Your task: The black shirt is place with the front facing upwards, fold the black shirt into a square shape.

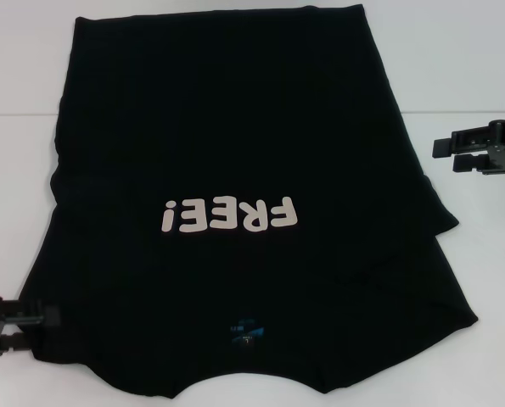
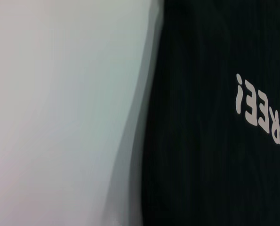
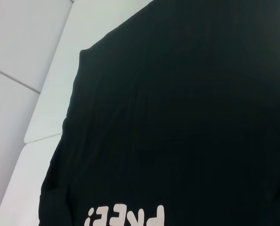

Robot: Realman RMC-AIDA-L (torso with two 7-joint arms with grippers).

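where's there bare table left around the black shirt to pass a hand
The white table is bare beyond the black shirt on its right, behind the right tool, and in a narrower strip on its left, above the left tool. The middle is covered by cloth.

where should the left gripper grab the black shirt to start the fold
Probably the black shirt edge on the robot's left, near the collar end, where the left gripper already sits beside the fabric. Come in from the side, low along the white table, so the jaws slip around the thin flat edge. The right gripper waits off the opposite edge, apart from the cloth.
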